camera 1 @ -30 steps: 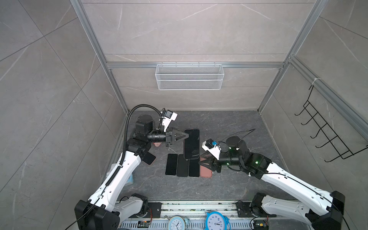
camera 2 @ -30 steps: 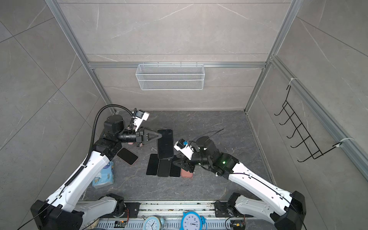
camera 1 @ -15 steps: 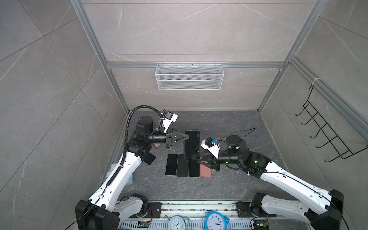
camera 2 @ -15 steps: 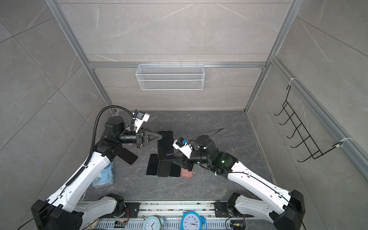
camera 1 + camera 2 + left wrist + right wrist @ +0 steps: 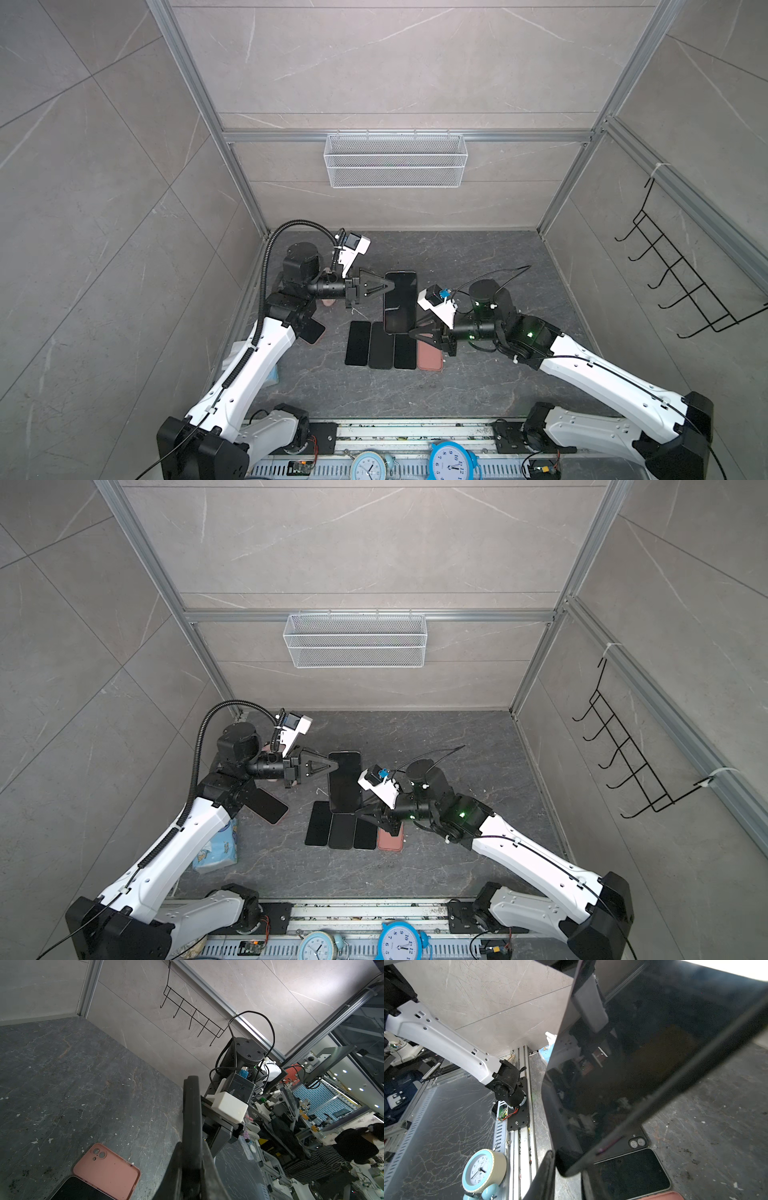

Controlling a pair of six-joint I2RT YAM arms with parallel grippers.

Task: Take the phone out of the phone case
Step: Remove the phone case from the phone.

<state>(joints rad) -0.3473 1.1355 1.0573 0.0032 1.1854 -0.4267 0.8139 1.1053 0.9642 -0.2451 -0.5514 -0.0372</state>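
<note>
Now left claw (image 5: 392, 286) clamps phone (image 5: 400, 303), right claw (image 5: 411, 332) narrower round its corner, grip unclear.

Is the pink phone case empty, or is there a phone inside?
Empty. The pink phone case lies open side up: bare pink inside and camera holes show, no phone.

Grey tiled walls (image 5: 374, 62), wire basket (image 5: 395, 160), dark marbled floor (image 5: 478, 257).
</note>
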